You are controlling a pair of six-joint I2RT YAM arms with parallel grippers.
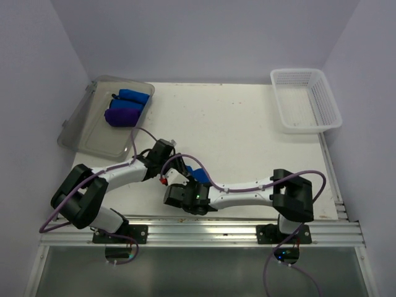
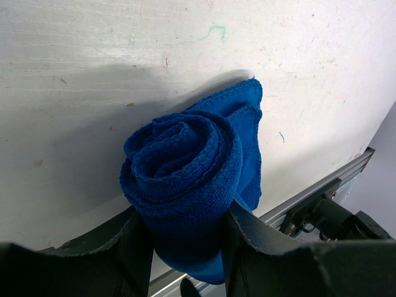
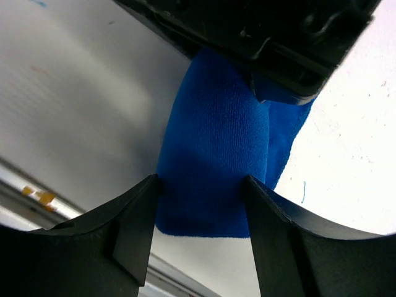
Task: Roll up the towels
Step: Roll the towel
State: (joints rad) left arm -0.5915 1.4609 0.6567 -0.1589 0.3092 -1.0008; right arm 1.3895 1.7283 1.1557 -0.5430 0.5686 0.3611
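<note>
A royal blue towel (image 2: 185,167), rolled into a tight coil, hangs just above the white table near its front edge. My left gripper (image 2: 185,247) is shut on it, a finger pressed into each side of the roll. From the other end, my right gripper (image 3: 201,210) is open, its fingers standing on either side of the same towel (image 3: 213,142), at its flanks and not squeezing it. In the top view both grippers meet at this towel (image 1: 198,175). Three more rolled towels lie in the tray, two blue (image 1: 133,96) and one dark purple (image 1: 122,116).
The clear grey tray (image 1: 86,130) stands at the back left, its lid leaning open. A white mesh basket (image 1: 306,99) stands at the back right. The metal rail (image 1: 216,232) runs along the table's front edge, close below the grippers.
</note>
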